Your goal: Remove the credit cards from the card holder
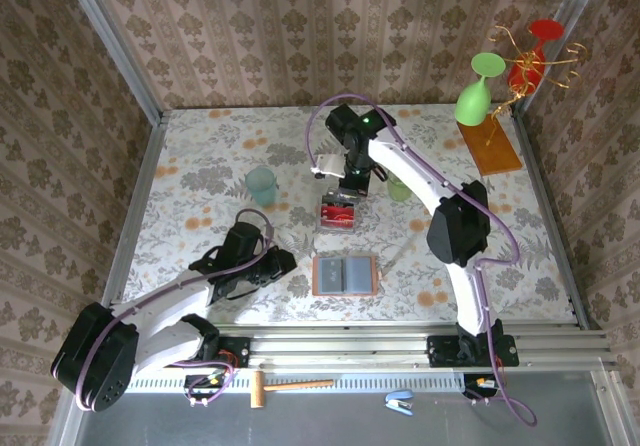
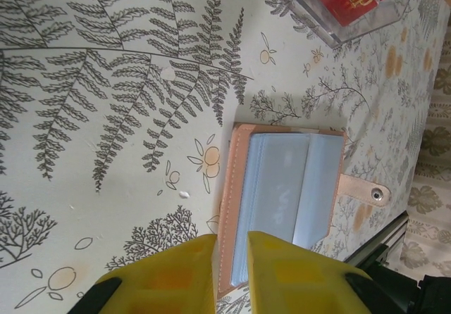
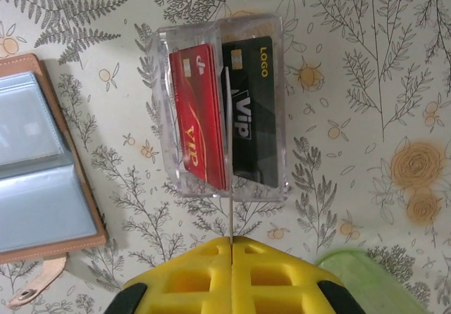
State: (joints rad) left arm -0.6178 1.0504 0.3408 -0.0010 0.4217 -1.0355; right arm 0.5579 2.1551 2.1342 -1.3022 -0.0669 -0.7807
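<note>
My right gripper (image 3: 230,242) is squeezed shut on a thin card (image 3: 228,138). I see that card only from its edge, like a pale line. It sticks out from between my yellow fingers and runs into the clear box (image 3: 218,29), between a red card (image 3: 201,124) and a black card (image 3: 250,117). Both of those cards are flat and shiny and say "VIP", and the black one also says "LOGO". The box is see-through plastic with round corners. The card holder (image 3: 42,173) lies open and flat on the table (image 1: 200,146), near the box but not touching it. It is tan leather with a stitched edge and smooth grey-blue pockets inside. It also has a little strap with a metal snap (image 2: 379,194). My left gripper (image 2: 231,238) is right at one short end of the card holder. Its fingers are close together with a thin gap, and I see nothing pinched in there. From above, the card holder sits between my two arms near the front of the table, with the box just behind it. The table cover is pale with grey ferns and orange flowers. A teal cup (image 1: 262,186) stands to the left of the box. A small green cup (image 1: 400,189) stands to its right, close beside my right gripper.
</note>
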